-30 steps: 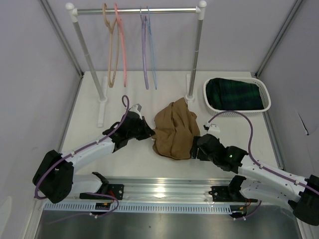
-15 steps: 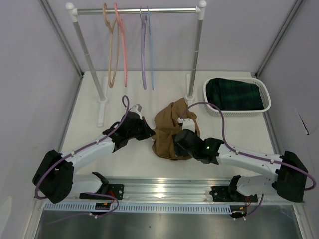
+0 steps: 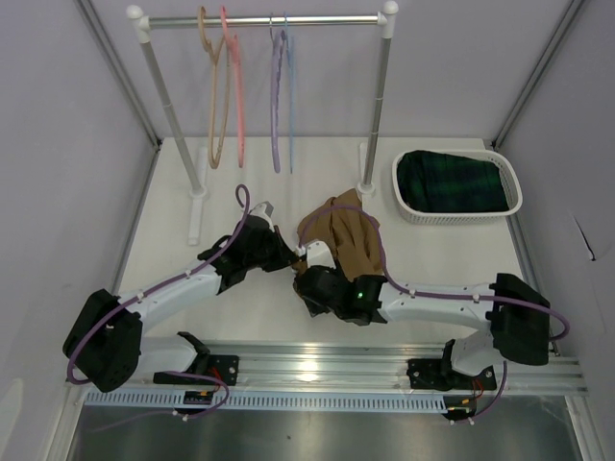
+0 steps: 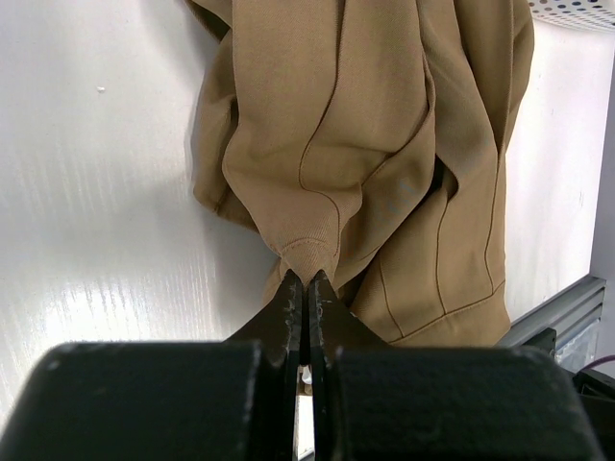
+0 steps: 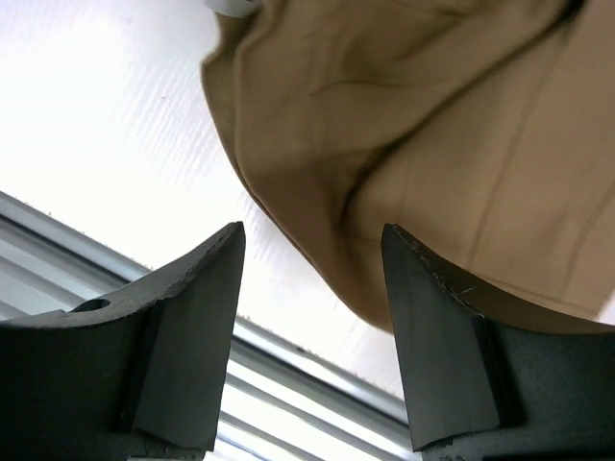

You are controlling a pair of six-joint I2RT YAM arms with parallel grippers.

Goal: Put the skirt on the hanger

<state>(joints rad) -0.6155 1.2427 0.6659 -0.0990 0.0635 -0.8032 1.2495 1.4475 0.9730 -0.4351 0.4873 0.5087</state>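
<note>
**At the table's centre: right arm crosses to the skirt's near-left edge**

Over the last second the right arm has swung from the right side of the skirt (image 3: 344,238) across its front. The right claw (image 3: 306,284) now sits at the near-left corner of the cloth, close beside the left claw (image 3: 286,257). The skirt has kept about the same shape as before, and it lies on the table below the rail (image 3: 264,19). The left arm has not shifted. Its wrist view shows the jaws pressed together on a small pointed fold at the skirt's edge.

The right wrist view shows the right jaws spread wide, with the tan hem lying just ahead of them and nothing held. The likely reading is that a second grip is being set up near the first, so the waistband can be spread between two hands. That second grip is not yet made.

The left arm reaches forward and inward, forearm low over the table. The right arm lies folded across the near edge, elbow far right, wrist turned left. The pale blue hanger (image 3: 290,106) hangs on the rail, well apart from the skirt and untouched.
</note>
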